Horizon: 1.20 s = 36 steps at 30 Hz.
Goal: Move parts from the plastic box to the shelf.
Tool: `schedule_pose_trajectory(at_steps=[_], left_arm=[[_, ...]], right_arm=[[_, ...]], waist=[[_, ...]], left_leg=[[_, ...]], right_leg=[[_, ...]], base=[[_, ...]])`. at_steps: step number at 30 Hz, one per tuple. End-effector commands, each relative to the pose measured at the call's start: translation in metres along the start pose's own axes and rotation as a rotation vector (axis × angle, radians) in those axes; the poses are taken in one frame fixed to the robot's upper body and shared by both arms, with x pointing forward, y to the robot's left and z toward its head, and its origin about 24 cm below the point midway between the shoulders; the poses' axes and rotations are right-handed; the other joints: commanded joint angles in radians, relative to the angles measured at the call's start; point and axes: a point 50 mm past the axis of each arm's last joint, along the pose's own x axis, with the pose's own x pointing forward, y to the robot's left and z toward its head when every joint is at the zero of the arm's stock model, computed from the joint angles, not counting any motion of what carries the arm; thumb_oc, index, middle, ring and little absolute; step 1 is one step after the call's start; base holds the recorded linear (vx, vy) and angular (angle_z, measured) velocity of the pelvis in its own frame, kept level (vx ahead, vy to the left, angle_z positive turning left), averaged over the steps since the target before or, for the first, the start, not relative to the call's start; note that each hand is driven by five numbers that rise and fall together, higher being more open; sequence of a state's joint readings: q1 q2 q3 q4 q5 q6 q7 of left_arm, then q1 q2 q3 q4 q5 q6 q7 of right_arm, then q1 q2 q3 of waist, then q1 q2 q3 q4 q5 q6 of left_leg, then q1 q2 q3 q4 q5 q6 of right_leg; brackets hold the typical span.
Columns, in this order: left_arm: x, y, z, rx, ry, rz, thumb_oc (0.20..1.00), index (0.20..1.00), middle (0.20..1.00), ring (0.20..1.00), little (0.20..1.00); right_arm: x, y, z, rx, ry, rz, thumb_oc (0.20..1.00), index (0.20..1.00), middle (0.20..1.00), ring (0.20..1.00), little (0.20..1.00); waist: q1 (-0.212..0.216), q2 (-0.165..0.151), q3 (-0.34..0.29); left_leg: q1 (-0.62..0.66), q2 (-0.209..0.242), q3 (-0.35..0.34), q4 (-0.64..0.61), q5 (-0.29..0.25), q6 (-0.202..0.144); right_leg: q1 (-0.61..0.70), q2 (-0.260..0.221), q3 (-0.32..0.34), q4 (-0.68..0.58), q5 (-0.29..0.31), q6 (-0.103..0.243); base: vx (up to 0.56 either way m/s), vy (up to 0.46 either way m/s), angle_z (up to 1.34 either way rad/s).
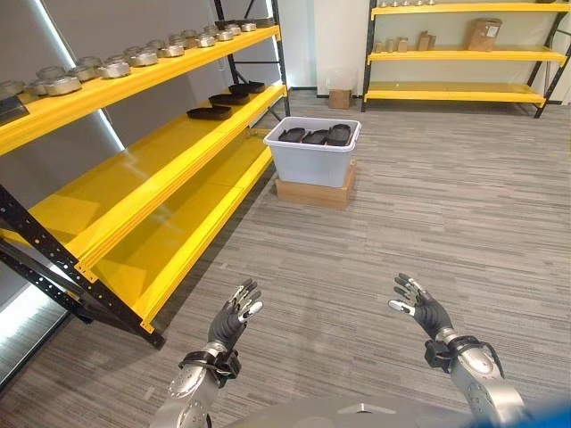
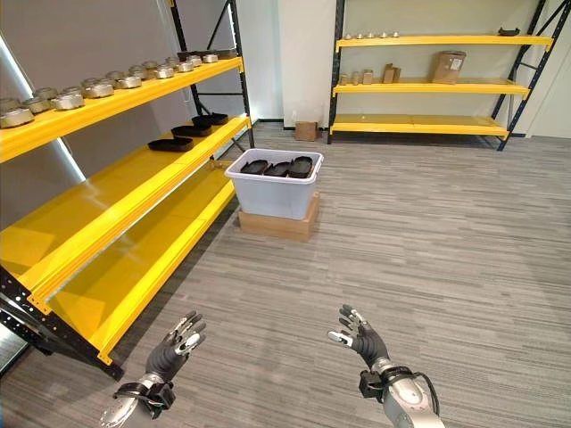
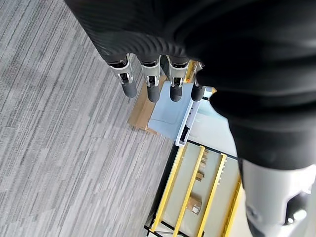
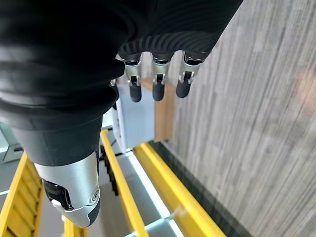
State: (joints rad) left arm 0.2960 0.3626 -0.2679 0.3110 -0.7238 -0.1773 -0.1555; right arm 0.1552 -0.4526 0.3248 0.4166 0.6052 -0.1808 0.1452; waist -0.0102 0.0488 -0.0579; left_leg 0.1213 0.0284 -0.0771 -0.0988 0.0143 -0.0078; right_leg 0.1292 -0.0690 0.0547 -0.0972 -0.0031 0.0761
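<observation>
Plastic box [image 1: 312,162] holds perhaps three black parts [image 1: 315,136].

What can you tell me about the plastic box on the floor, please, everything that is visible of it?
The plastic box is a pale grey-white tub with a rolled rim and smooth walls that taper downward. It stands upright and open on a flat brown cardboard base on the grey floor, beside the far end of the yellow shelf. Inside lie black parts, side by side near the rim. Neither robot hand touches it; the left robot hand and right robot hand are open, well short of it.
</observation>
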Motion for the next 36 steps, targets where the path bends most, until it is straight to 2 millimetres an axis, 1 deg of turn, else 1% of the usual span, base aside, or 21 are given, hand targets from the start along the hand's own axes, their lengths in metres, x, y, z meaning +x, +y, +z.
schedule_pose_trajectory(at_steps=[1, 7, 15, 22, 25, 26, 27, 29, 30, 31, 32, 33, 34, 35, 36], left_arm=[[0.005, 0.005, 0.014, 0.074, -0.047, -0.021, 1.0, 1.0, 1.0, 1.0, 1.0], [0.006, 0.003, 0.009, 0.058, -0.031, -0.032, 1.0, 1.0, 1.0, 1.0, 1.0], [0.007, 0.001, 0.01, 0.049, -0.036, -0.035, 1.0, 1.0, 1.0, 1.0, 1.0], [0.009, 0.002, 0.019, 0.057, -0.074, -0.032, 1.0, 1.0, 1.0, 1.0, 1.0], [0.01, 0.001, 0.022, 0.059, -0.088, -0.032, 1.0, 1.0, 1.0, 1.0, 1.0], [0.011, 0.001, 0.025, 0.061, -0.095, -0.032, 1.0, 1.0, 1.0, 1.0, 1.0], [0.012, 0.001, 0.03, 0.073, -0.112, -0.034, 1.0, 1.0, 1.0, 1.0, 1.0], [0.013, 0.001, 0.035, 0.085, -0.127, -0.035, 1.0, 1.0, 1.0, 1.0, 1.0], [0.014, 0.001, 0.037, 0.091, -0.134, -0.033, 1.0, 1.0, 1.0, 1.0, 1.0], [0.014, 0.001, 0.037, 0.095, -0.135, -0.031, 1.0, 1.0, 1.0, 1.0, 1.0], [0.015, 0.001, 0.042, 0.106, -0.147, -0.033, 1.0, 1.0, 1.0, 1.0, 1.0], [0.016, 0.0, 0.045, 0.111, -0.159, -0.037, 1.0, 1.0, 1.0, 1.0, 1.0], [0.017, -0.002, 0.046, 0.12, -0.159, -0.046, 1.0, 1.0, 1.0, 1.0, 1.0], [0.017, -0.001, 0.045, 0.124, -0.151, -0.041, 1.0, 1.0, 1.0, 1.0, 1.0], [0.018, -0.002, 0.045, 0.12, -0.152, -0.045, 1.0, 1.0, 1.0, 1.0, 1.0]], right_arm=[[0.009, 0.006, 0.014, 0.003, -0.068, 0.04, 1.0, 1.0, 1.0, 1.0, 1.0], [0.009, 0.007, 0.012, 0.01, -0.062, 0.045, 1.0, 1.0, 1.0, 1.0, 1.0], [0.01, 0.009, 0.011, 0.007, -0.059, 0.048, 1.0, 1.0, 1.0, 1.0, 1.0], [0.013, 0.008, 0.017, 0.009, -0.079, 0.038, 1.0, 1.0, 1.0, 1.0, 1.0], [0.015, 0.009, 0.018, 0.015, -0.08, 0.037, 1.0, 1.0, 1.0, 1.0, 1.0], [0.016, 0.01, 0.018, 0.018, -0.082, 0.037, 1.0, 1.0, 1.0, 1.0, 1.0], [0.018, 0.012, 0.021, 0.016, -0.089, 0.043, 1.0, 1.0, 1.0, 1.0, 1.0], [0.02, 0.013, 0.022, 0.024, -0.093, 0.043, 1.0, 1.0, 1.0, 1.0, 1.0], [0.019, 0.015, 0.021, 0.031, -0.094, 0.046, 1.0, 1.0, 1.0, 1.0, 1.0], [0.019, 0.016, 0.019, 0.043, -0.091, 0.043, 1.0, 1.0, 1.0, 1.0, 1.0], [0.019, 0.019, 0.017, 0.064, -0.087, 0.044, 1.0, 1.0, 1.0, 1.0, 1.0], [0.019, 0.021, 0.017, 0.081, -0.094, 0.049, 1.0, 1.0, 1.0, 1.0, 1.0], [0.019, 0.022, 0.017, 0.08, -0.094, 0.052, 1.0, 1.0, 1.0, 1.0, 1.0], [0.018, 0.022, 0.016, 0.08, -0.092, 0.054, 1.0, 1.0, 1.0, 1.0, 1.0], [0.018, 0.022, 0.016, 0.079, -0.089, 0.053, 1.0, 1.0, 1.0, 1.0, 1.0]], waist=[[0.011, -0.057, -0.025], [0.011, -0.056, -0.025], [0.011, -0.054, -0.022], [0.02, -0.063, 0.0], [0.026, -0.069, 0.005], [0.028, -0.07, 0.009], [0.027, -0.071, 0.022], [0.026, -0.071, 0.037], [0.024, -0.073, 0.048], [0.019, -0.074, 0.062], [0.012, -0.071, 0.095], [0.007, -0.065, 0.111], [0.009, -0.053, 0.138], [0.008, -0.052, 0.138], [0.001, -0.055, 0.138]], left_leg=[[-0.041, 0.015, -0.042, 0.012, -0.05, 0.002], [-0.041, 0.016, -0.042, 0.012, -0.051, 0.002], [-0.04, 0.014, -0.047, 0.012, -0.052, 0.003], [-0.069, 0.001, -0.039, 0.032, -0.062, 0.014], [-0.086, -0.018, -0.04, 0.045, -0.072, 0.025], [-0.088, -0.027, -0.043, 0.052, -0.079, 0.032], [-0.099, -0.041, -0.048, 0.074, -0.09, 0.043], [-0.108, -0.062, -0.058, 0.108, -0.107, 0.057], [-0.108, -0.072, -0.063, 0.118, -0.111, 0.064], [-0.105, -0.082, -0.071, 0.131, -0.117, 0.074], [-0.1, -0.103, -0.088, 0.156, -0.124, 0.09], [-0.091, -0.108, -0.098, 0.164, -0.129, 0.099], [-0.074, -0.106, -0.097, 0.169, -0.139, 0.114], [-0.056, -0.109, -0.094, 0.161, -0.148, 0.117], [-0.037, -0.112, -0.092, 0.152, -0.158, 0.118]], right_leg=[[-0.053, -0.03, 0.053, 0.011, 0.008, 0.017], [-0.051, -0.03, 0.054, 0.011, 0.006, 0.017], [-0.049, -0.031, 0.054, 0.01, 0.004, 0.019], [-0.076, -0.044, 0.066, 0.012, 0.014, 0.028], [-0.092, -0.061, 0.06, 0.038, 0.01, 0.039], [-0.102, -0.068, 0.061, 0.068, 0.004, 0.044], [-0.134, -0.079, 0.058, 0.142, -0.011, 0.053], [-0.172, -0.092, 0.063, 0.238, -0.025, 0.066], [-0.196, -0.097, 0.064, 0.299, -0.007, 0.07], [-0.235, -0.101, 0.073, 0.389, 0.033, 0.072], [-0.306, -0.099, 0.092, 0.552, 0.147, 0.062], [-0.34, -0.089, 0.1, 0.621, 0.174, 0.051], [-0.412, -0.079, 0.066, 0.72, 0.154, 0.039], [-0.438, -0.087, 0.039, 0.715, 0.141, 0.037], [-0.471, -0.07, 0.011, 0.657, 0.118, 0.034]], base=[[0.0, 0.0, 0.0], [0.0, 0.0, 0.0], [0.0, 0.0, 0.0], [0.0, 0.036, -0.01], [0.03, 0.127, -0.06], [0.02, 0.19, 0.01], [0.01, 0.206, 0.01], [0.01, 0.207, 0.03], [0.0, 0.179, 0.14], [-0.03, 0.22, 0.4], [-0.01, 0.24, 0.52], [0.01, 0.294, 0.71], [0.1, 0.217, 0.62], [0.16, 0.162, 0.36], [0.22, 0.045, -0.05]])
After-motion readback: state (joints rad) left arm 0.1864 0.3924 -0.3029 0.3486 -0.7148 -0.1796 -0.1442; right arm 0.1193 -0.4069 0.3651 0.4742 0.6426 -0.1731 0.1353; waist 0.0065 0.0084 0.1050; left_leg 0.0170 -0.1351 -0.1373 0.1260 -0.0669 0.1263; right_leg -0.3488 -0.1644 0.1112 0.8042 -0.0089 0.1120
